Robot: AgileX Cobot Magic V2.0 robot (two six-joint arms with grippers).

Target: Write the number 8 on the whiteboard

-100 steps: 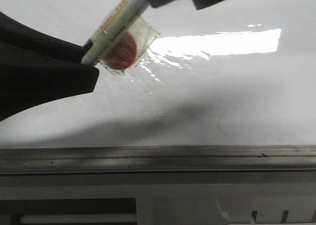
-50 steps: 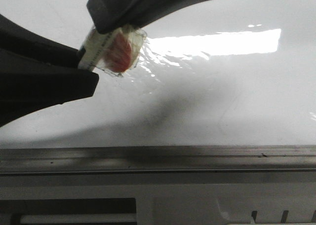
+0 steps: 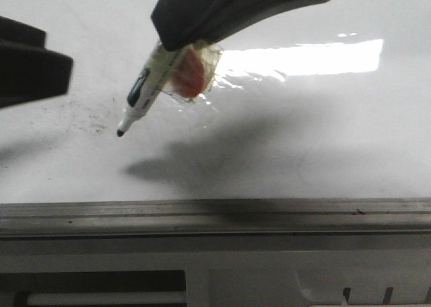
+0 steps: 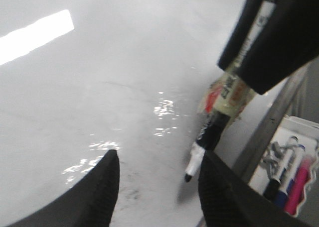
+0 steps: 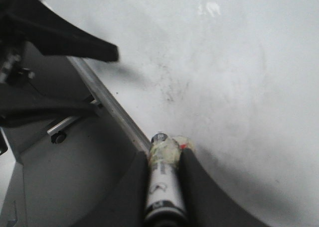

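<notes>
Your right gripper [image 3: 176,51] clamps the marker [image 3: 145,91], tilted tip-down just in front of the whiteboard [image 3: 323,132]; the left gripper [image 4: 158,187] stands open nearby.

Front view looks low and close at the whiteboard [image 3: 323,152]; both wrist views share its surface.

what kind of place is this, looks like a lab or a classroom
Probably a robot test bench, not a classroom: a whiteboard stands upright with a metal edge rail, the right gripper holds a taped marker, and spare markers sit alongside.
</notes>
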